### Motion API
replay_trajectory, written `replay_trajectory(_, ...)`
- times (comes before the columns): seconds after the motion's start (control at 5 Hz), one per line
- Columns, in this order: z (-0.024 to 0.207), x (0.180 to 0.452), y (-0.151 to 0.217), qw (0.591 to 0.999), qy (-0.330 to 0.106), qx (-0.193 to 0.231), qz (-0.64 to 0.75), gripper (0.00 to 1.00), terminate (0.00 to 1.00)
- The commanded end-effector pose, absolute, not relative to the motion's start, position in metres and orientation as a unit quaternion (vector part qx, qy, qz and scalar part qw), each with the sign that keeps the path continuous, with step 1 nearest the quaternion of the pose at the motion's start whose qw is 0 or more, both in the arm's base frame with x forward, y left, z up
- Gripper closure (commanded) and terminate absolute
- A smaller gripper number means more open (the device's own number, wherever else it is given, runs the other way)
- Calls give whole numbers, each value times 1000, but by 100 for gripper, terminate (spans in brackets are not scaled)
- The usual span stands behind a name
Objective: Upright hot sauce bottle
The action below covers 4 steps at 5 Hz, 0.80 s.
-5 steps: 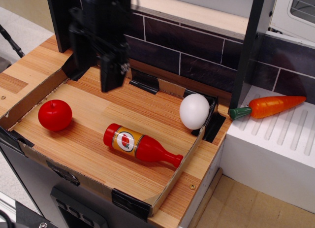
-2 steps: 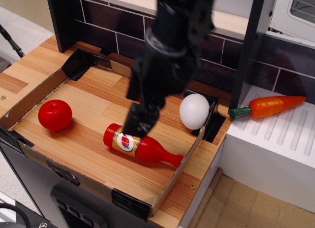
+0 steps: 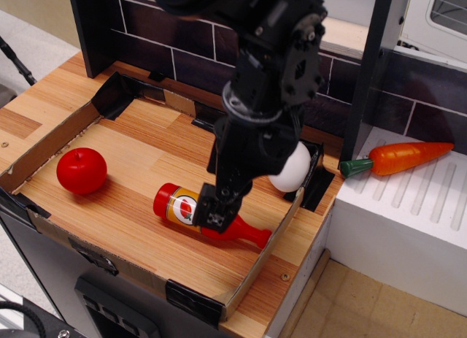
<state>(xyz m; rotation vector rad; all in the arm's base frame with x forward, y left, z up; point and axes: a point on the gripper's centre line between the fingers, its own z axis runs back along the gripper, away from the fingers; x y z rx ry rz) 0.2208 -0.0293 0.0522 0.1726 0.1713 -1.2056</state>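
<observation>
hot sauce bottle (image 3: 191, 212) lay on its side on the table (image 3: 131, 206) inside the cardboard tray (image 3: 44, 144), cap toward the right rim, so not yet uprighted. hand (image 3: 213, 217) sat low over its shoulder, likely for a grasp; clenched or released, cannot tell. yellow-orange label bore a white oval with red emblem; no legible writing.

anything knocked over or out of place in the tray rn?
Yes: the hot sauce bottle lies on its side near the tray's right edge, cap pointing right. The end effector is down over its middle; a grip cannot be confirmed. The red apple and white egg look fine.
</observation>
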Motion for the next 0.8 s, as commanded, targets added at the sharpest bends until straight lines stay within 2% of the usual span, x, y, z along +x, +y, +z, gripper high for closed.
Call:
replay_trajectory(0.0,32,227,-30,801,78,78,-589,0,0)
replay_trajectory(0.4,11,224,-33,778,47,62,-623,0,0)
replay_trajectory(0.6,5,227,-34,781,39,87,-617,100,0)
